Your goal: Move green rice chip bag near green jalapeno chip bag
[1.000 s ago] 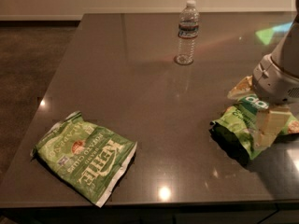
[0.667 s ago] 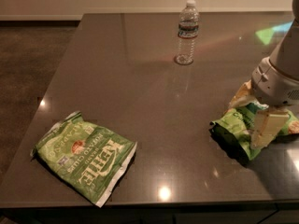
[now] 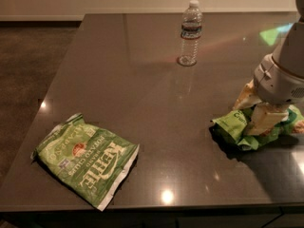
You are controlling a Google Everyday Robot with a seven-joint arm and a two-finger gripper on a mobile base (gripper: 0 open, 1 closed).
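The green rice chip bag (image 3: 233,125) is small, bright green and crumpled, and lies at the right of the dark table (image 3: 142,103). My gripper (image 3: 256,109) comes down on it from above, one cream finger behind the bag and one in front, and is shut on the bag's middle. The middle part of the bag is hidden behind the fingers (image 3: 264,119). The green jalapeno chip bag (image 3: 88,158), larger and flat with white "KETTLE" lettering, lies near the front left corner, far to the left of my gripper.
A clear water bottle (image 3: 190,32) stands upright at the back middle of the table. The table's front edge (image 3: 142,207) runs just below the jalapeno bag. The floor (image 3: 28,65) drops away to the left.
My gripper has closed on the rice chip bag. The bag, the jalapeno bag and the bottle have stayed in place.
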